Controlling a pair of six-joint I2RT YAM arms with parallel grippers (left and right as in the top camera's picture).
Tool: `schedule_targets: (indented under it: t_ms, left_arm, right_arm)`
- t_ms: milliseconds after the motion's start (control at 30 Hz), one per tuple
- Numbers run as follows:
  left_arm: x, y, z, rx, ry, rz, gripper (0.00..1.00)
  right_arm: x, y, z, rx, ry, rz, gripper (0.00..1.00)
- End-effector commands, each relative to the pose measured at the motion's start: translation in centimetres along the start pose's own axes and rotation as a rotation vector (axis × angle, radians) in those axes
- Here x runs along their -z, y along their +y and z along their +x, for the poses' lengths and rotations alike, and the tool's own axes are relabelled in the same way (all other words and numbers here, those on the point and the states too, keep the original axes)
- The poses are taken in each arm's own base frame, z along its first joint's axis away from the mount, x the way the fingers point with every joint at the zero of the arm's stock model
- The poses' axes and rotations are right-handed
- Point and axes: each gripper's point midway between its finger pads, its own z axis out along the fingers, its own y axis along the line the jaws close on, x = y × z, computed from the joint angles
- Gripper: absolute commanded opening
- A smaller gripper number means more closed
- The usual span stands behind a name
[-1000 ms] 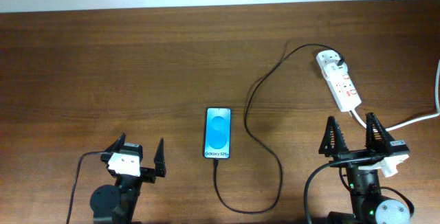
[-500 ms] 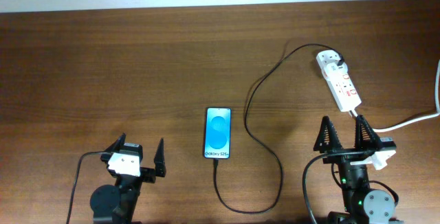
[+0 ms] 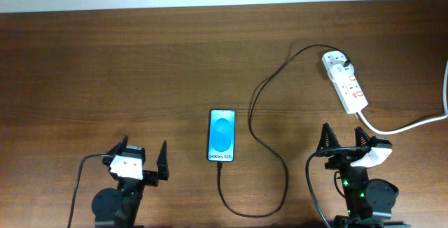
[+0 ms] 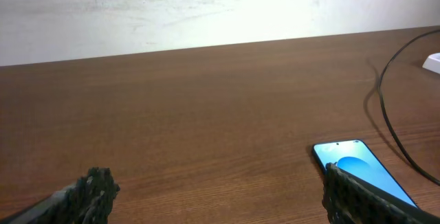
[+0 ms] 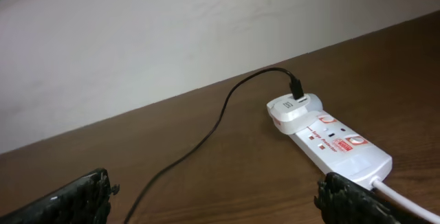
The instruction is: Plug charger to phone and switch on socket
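The phone [image 3: 222,135] lies flat mid-table with its blue screen lit; its far end shows in the left wrist view [image 4: 354,162]. The black charger cable [image 3: 253,116] loops from the phone's near edge up to the white socket [image 3: 344,81] at the back right. Its black plug [image 5: 295,86] sits in a white adapter on the far end of the socket [image 5: 337,145]. My left gripper [image 3: 144,145] stands open left of the phone, empty. My right gripper [image 3: 343,138] stands open in front of the socket's near end, with nothing between its fingers [image 5: 347,196].
A thick white cord [image 3: 413,123] runs from the socket's near end off to the right edge. The charger's slack [image 3: 280,179] loops on the table between the phone and my right arm. A pale wall [image 4: 206,4] borders the table's far edge.
My right gripper has come down toward the table, with little sideways movement. Left arm, phone and cable have not moved.
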Motion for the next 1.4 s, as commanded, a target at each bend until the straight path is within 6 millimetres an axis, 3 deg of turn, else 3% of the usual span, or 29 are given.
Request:
schedule_targets:
  t_ms: [0, 667, 967, 1167, 1367]
  left_arm:
    - [0.0, 0.3, 0.2, -0.010, 0.002, -0.013, 0.99]
    - [0.0, 0.3, 0.2, -0.010, 0.002, -0.013, 0.99]
    - [0.0, 0.3, 0.2, -0.010, 0.002, -0.013, 0.99]
    - [0.0, 0.3, 0.2, -0.010, 0.002, -0.013, 0.99]
    - [0.0, 0.3, 0.2, -0.010, 0.002, -0.013, 0.99]
  right_arm:
    - [0.0, 0.3, 0.4, 0.036, 0.012, -0.017, 0.98]
    - [0.0, 0.4, 0.4, 0.104, 0.013, -0.022, 0.98]
    - [0.0, -0.9, 0.2, 0.103, -0.002, 0.051, 0.98]
    - [0.0, -0.8, 0.2, 0.211, 0.002, 0.047, 0.98]
    - [0.0, -0.7, 0.2, 0.211, 0.003, 0.039, 0.98]
